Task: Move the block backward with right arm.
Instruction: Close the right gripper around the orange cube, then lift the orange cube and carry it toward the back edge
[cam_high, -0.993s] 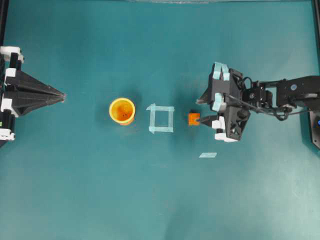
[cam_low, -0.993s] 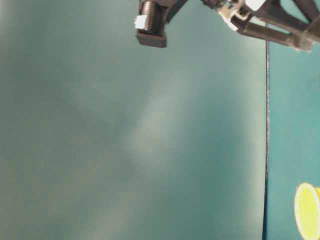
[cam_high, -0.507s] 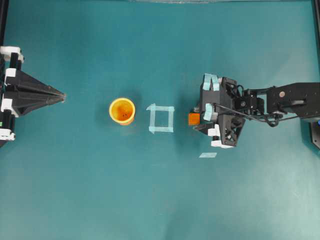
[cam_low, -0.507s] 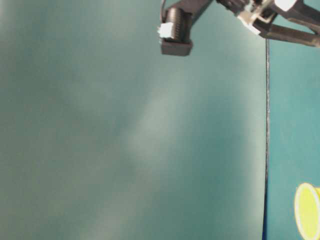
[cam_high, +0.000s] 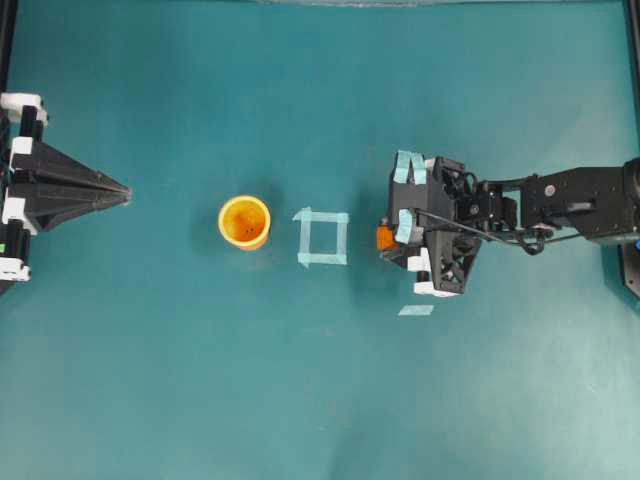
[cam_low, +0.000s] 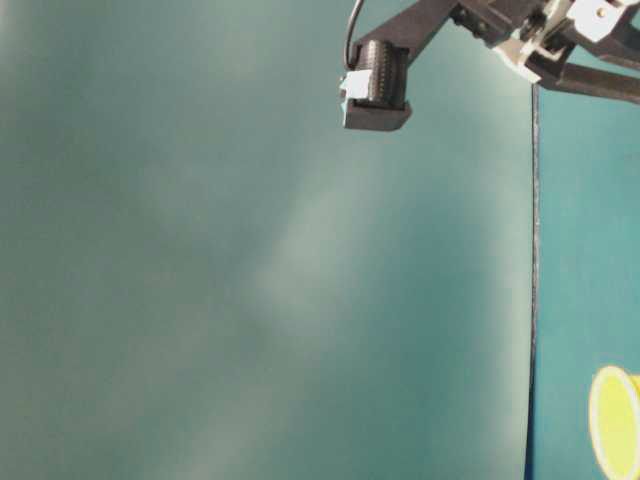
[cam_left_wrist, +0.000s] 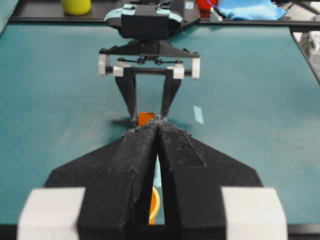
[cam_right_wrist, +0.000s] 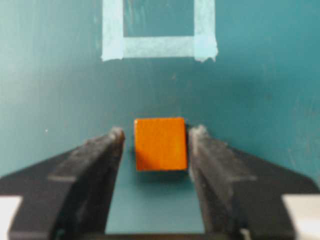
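The block (cam_high: 384, 238), a small orange cube, lies on the teal table just right of the pale-blue tape square (cam_high: 322, 237). My right gripper (cam_high: 392, 238) is over it, and its body hides a small part of the cube from above. In the right wrist view the block (cam_right_wrist: 160, 144) sits between the two black fingertips of the open gripper (cam_right_wrist: 156, 135). There is a small gap on the left, and the right finger is at its side. The left wrist view shows the block (cam_left_wrist: 145, 118) between those fingers. My left gripper (cam_high: 126, 190) is shut and empty at the far left.
A round yellow-orange cup (cam_high: 245, 221) stands left of the tape square. A loose strip of pale tape (cam_high: 416, 310) lies below the right gripper. The table-level view shows only part of the right arm (cam_low: 375, 85) and the cup's rim (cam_low: 614, 422).
My right gripper has moved down to the block, so its fingers now straddle the cube. The block, the cup and the left arm have not moved.
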